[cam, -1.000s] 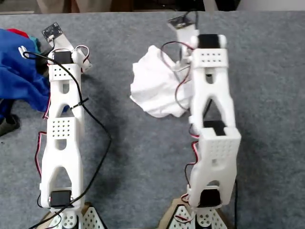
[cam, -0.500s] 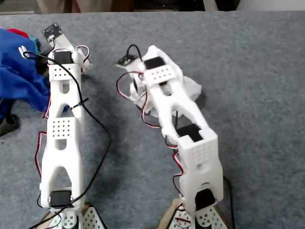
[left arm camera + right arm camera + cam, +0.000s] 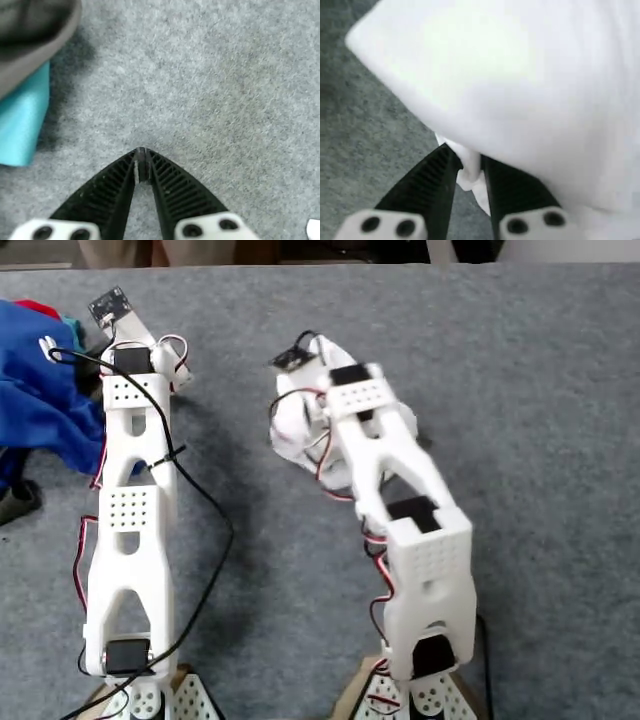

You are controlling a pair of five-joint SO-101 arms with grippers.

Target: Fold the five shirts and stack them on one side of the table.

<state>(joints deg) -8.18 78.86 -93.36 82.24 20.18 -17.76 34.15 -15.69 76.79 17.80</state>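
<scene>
Two arms: mine sit side by side on the grey table [image 3: 560, 390] — left arm [image 3: 135, 500] stretched straight up the left side, right arm [image 3: 400, 490] leaning in toward the middle.
Right claw [image 3: 468, 160]: narrow, pinching a fold of the white shirt [image 3: 520, 85] between its ridged black fingers; the cloth bulges over the tips.
White shirt, place: bunched in a crumpled heap under my right wrist, around the table's middle and toward the far edge; in the high view part of it shows to the left of that arm.
Left claw [image 3: 141, 162]: closed, tips touching, poised over the grey table.
Blue shirt [image 3: 40, 390]: heaped at the table's left edge, just beside my left arm, with a bit of red at its top.
Teal cloth [image 3: 20, 120]: lies on the table near my left claw but apart from it — a dark grey cloth [image 3: 30, 30] overlaps its far end.
</scene>
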